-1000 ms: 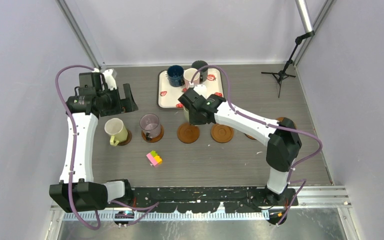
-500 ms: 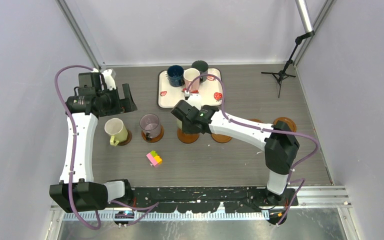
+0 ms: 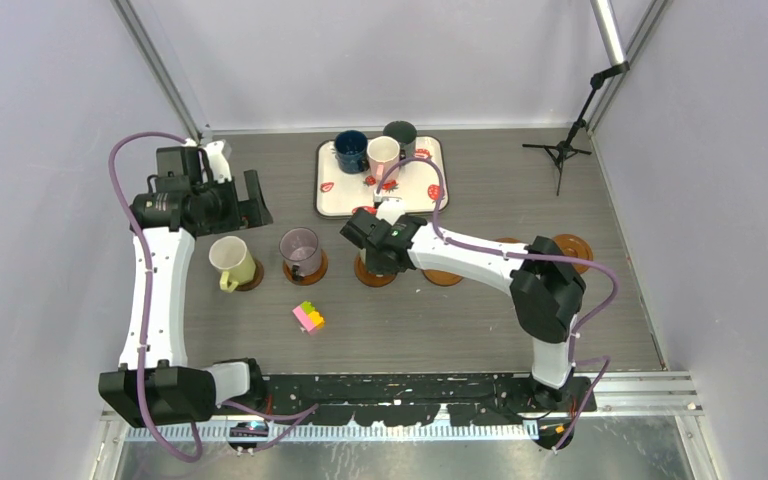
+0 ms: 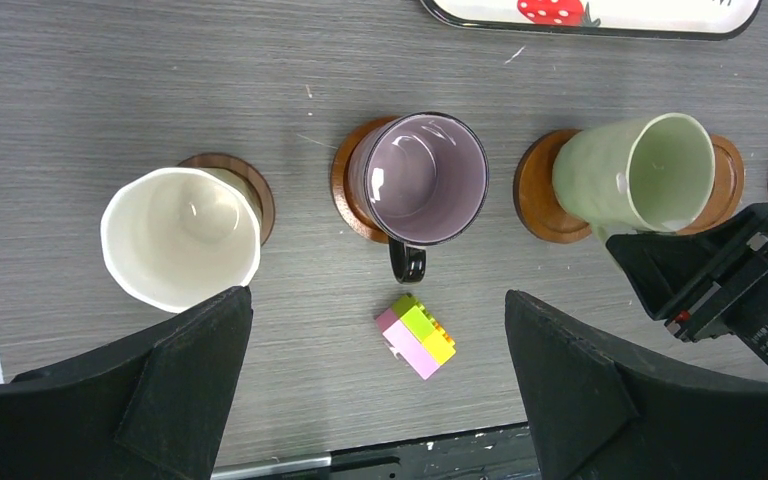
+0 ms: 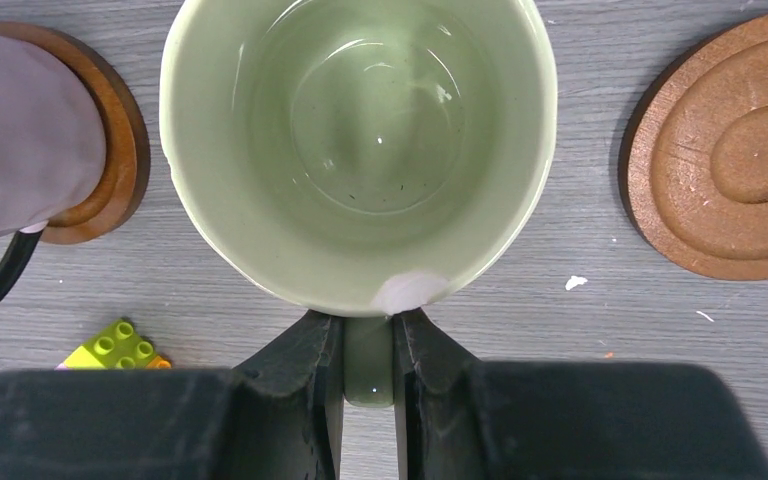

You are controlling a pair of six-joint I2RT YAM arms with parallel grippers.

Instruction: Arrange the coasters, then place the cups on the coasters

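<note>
Top view: the right gripper is positioned over the third coaster of the row, and the left gripper hangs well apart, beyond the cream mug. Left wrist view: the left jaws are spread wide, holding nothing. The pale green mug sits over that coaster, but contact cannot be confirmed. Right wrist view: the right fingers are pinched narrowly on the mug's handle.

Six cups, six coasters, one tray, one block toy.
</note>
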